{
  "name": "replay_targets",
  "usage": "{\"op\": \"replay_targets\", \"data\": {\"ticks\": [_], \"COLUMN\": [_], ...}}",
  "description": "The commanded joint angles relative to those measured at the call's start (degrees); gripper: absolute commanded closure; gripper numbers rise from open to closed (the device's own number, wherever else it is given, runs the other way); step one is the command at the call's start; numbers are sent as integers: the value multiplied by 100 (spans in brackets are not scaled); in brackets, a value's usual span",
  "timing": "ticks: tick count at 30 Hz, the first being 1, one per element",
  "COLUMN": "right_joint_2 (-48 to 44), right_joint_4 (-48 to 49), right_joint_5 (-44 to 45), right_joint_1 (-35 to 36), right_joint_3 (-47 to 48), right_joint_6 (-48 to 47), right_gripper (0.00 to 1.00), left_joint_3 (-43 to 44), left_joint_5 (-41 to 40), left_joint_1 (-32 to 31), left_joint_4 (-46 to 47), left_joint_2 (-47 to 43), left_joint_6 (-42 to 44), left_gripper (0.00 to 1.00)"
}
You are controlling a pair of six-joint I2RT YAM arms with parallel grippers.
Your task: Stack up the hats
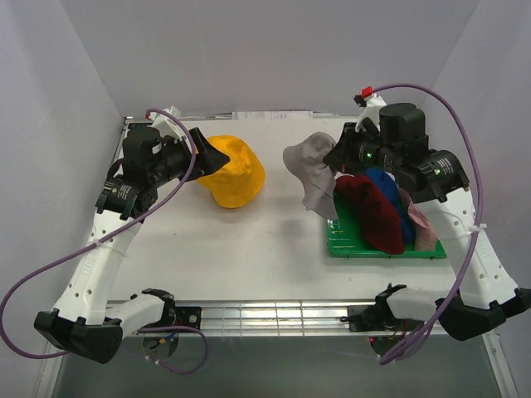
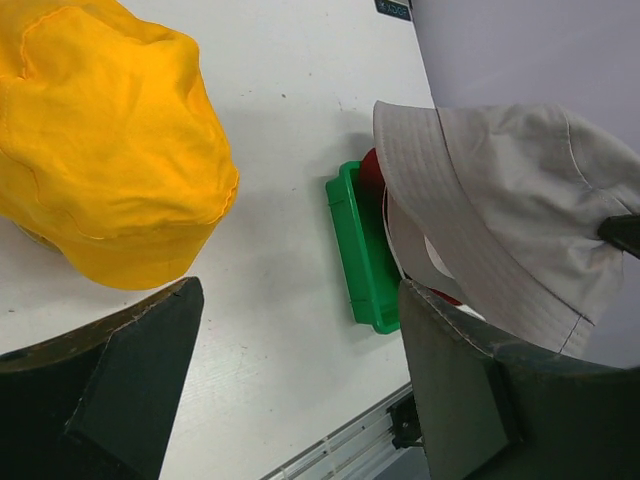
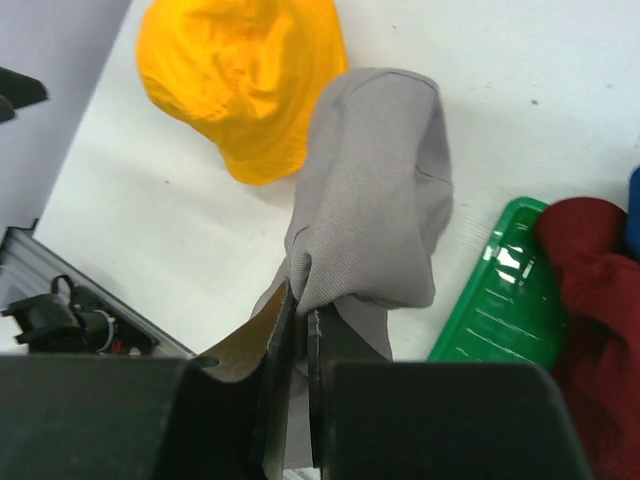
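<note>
top external: high behind the near edge of the table [image 1: 265, 257], facing down, wide. wrist views: close, left facing rightward, right facing leftward. all three share the yellow hat [image 1: 234, 172] and grey hat [image 1: 309, 162].

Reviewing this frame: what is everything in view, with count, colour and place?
yellow hat: one, yellow, on the table, left of centre
grey hat: one, grey, left of the tray, pinched by the right tool
dark red hat: one, dark red, in the tray
blue hat: one, royal blue, in the tray
pink hat: one, pink, tray's right side
tray: one, green, table's right
table: one, white
left tool: black, open, beside yellow hat
right tool: black, shut on grey hat
</note>
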Motion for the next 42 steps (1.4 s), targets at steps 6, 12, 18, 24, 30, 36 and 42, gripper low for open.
{"op": "replay_targets", "data": {"ticks": [6,12,18,24,30,36,42], "right_joint_2": [497,726,840,902,928,954,981], "right_joint_4": [1979,3245,4140,4546,4634,4599,4547], "right_joint_5": [-1349,-1850,-2193,-2448,-2554,-2633,-2633], "right_joint_1": [-46,-46,-46,-46,-46,-46,-46], "right_joint_3": [583,583,460,398,442,521,513], "right_joint_6": [776,1435,1892,2244,2367,2394,2376], "right_gripper": [92,92,92,92,92,92,92], "left_joint_3": [-458,-1407,-1919,-1866,-1761,-1348,-1110], "left_joint_5": [738,1547,1426,1056,898,793,819], "left_joint_1": [-6,-6,-14,-23,-41,-129,-146], "left_joint_4": [881,3076,4661,5346,6023,6305,6472], "left_joint_2": [-255,-282,-168,95,455,895,1150], "left_joint_6": [-1205,-3188,-4397,-4652,-4881,-4837,-4863], "left_gripper": [13,11,6,3,3,3,12]}}
